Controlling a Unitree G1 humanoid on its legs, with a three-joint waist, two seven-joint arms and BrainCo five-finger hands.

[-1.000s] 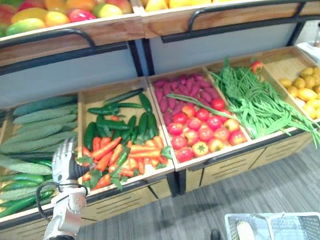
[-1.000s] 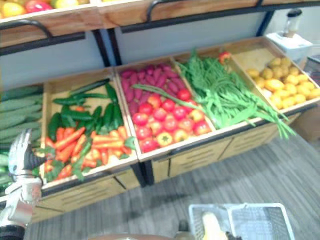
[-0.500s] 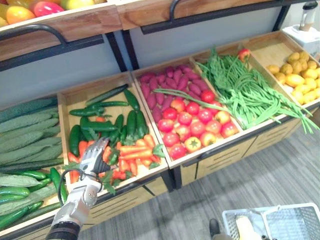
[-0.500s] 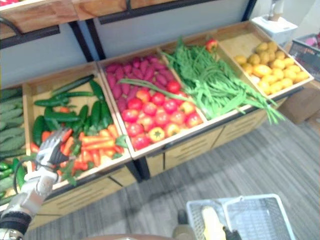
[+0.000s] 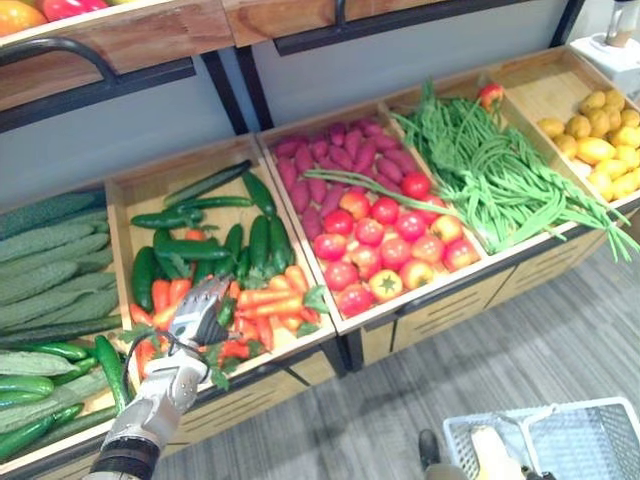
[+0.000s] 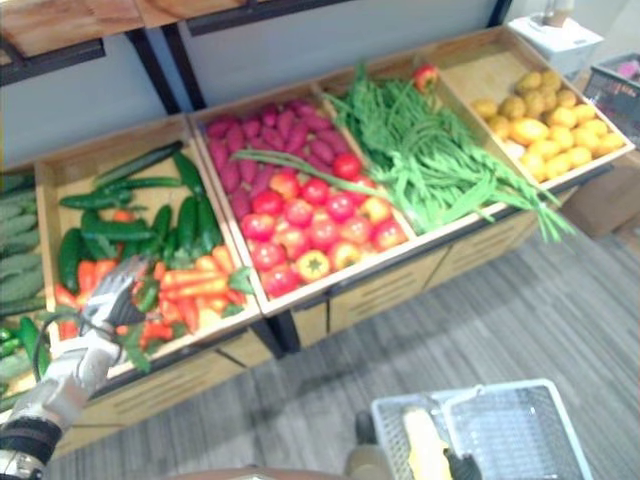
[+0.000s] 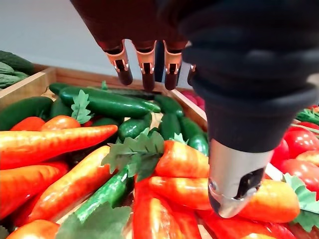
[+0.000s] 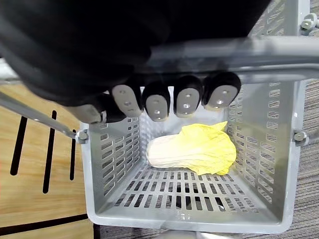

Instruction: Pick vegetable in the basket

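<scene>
My left hand (image 5: 196,314) hovers open just above the orange carrots (image 5: 266,300) at the front of a wooden crate (image 5: 130,190). In the left wrist view its straight fingers (image 7: 143,61) point towards the dark green cucumbers (image 7: 107,102) behind the carrots (image 7: 75,183), touching nothing. My right hand (image 8: 157,102) is shut on the handle (image 8: 234,54) of a grey plastic basket (image 8: 179,216). A pale yellow cabbage (image 8: 194,148) lies in it. The basket (image 5: 585,440) hangs low at the right, over the floor.
Further crates line the stand: long pale cucumbers (image 5: 50,260) at the left, purple roots and tomatoes (image 5: 385,235) in the middle, green beans (image 5: 495,175), then yellow produce (image 5: 600,150). A fruit shelf (image 5: 110,35) overhangs the back. Grey floor (image 5: 420,400) lies in front.
The camera has shifted. My left hand has moved right, from the crate's left edge to above the carrots. The right hand still holds the basket.
</scene>
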